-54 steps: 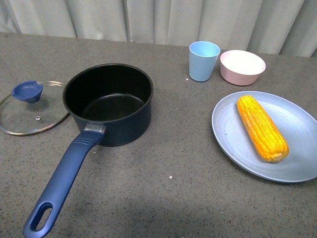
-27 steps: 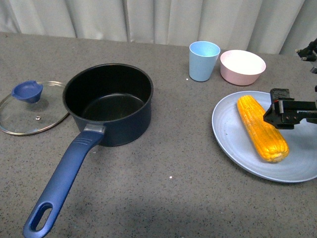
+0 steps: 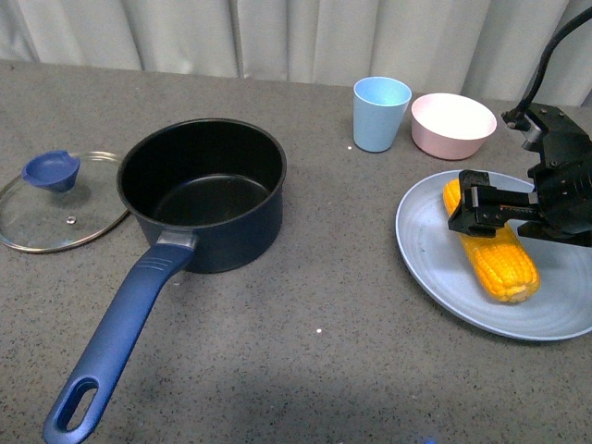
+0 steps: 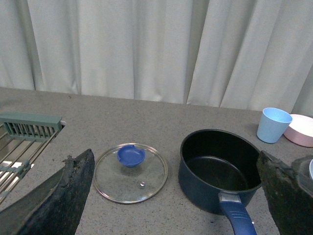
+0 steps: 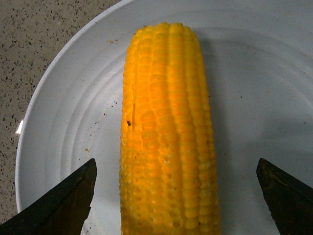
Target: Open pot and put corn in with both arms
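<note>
The dark navy pot (image 3: 203, 190) stands uncovered at centre left, with its long blue handle (image 3: 120, 338) pointing toward the front edge. Its glass lid (image 3: 60, 208) with a blue knob lies flat on the table to its left. The yellow corn (image 3: 499, 254) lies on a light blue plate (image 3: 430, 254) at the right. My right gripper (image 3: 476, 211) hovers open over the cob's far half. In the right wrist view the corn (image 5: 168, 127) sits between the spread fingers (image 5: 68, 200), untouched. My left gripper (image 4: 174, 169) is open, looking at the pot (image 4: 220, 166) and lid (image 4: 131, 171) from a distance.
A light blue cup (image 3: 380, 113) and a pink bowl (image 3: 453, 125) stand behind the plate, near the right arm. A grey-green rack (image 4: 29, 126) shows at the table's far left in the left wrist view. White curtains hang behind.
My right arm has come in from the right edge and moved left over the corn. The pot, lid and corn have not moved.
</note>
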Controlling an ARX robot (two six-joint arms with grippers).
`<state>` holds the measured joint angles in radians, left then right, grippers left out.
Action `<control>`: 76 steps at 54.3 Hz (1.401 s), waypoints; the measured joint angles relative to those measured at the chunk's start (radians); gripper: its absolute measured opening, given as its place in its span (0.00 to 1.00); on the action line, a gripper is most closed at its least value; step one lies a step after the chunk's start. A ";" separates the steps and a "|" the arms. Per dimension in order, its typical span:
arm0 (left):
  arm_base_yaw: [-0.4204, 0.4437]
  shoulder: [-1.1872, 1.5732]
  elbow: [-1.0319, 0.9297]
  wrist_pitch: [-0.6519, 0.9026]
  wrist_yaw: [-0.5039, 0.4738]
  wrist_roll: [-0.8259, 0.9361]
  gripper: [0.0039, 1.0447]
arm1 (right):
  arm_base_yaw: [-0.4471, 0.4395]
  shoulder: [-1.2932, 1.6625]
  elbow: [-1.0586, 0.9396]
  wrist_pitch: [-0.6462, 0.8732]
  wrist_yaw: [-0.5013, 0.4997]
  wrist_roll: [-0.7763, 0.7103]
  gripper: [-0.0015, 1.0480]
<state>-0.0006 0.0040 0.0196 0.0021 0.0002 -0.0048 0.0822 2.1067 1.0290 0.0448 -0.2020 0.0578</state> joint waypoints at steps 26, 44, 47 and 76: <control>0.000 0.000 0.000 0.000 0.000 0.000 0.94 | 0.006 0.027 0.048 -0.022 -0.021 0.029 0.41; 0.000 0.000 0.000 0.000 0.000 0.000 0.94 | 0.005 0.005 0.034 -0.023 -0.068 0.047 0.16; 0.000 0.000 0.000 0.000 0.000 0.000 0.94 | 0.004 -0.014 0.020 -0.018 -0.088 0.055 0.15; 0.000 0.000 0.000 0.000 0.000 0.000 0.94 | 0.197 -0.119 0.102 0.175 -0.455 0.493 0.11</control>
<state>-0.0006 0.0040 0.0196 0.0021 0.0002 -0.0048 0.2790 1.9873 1.1313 0.2195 -0.6567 0.5507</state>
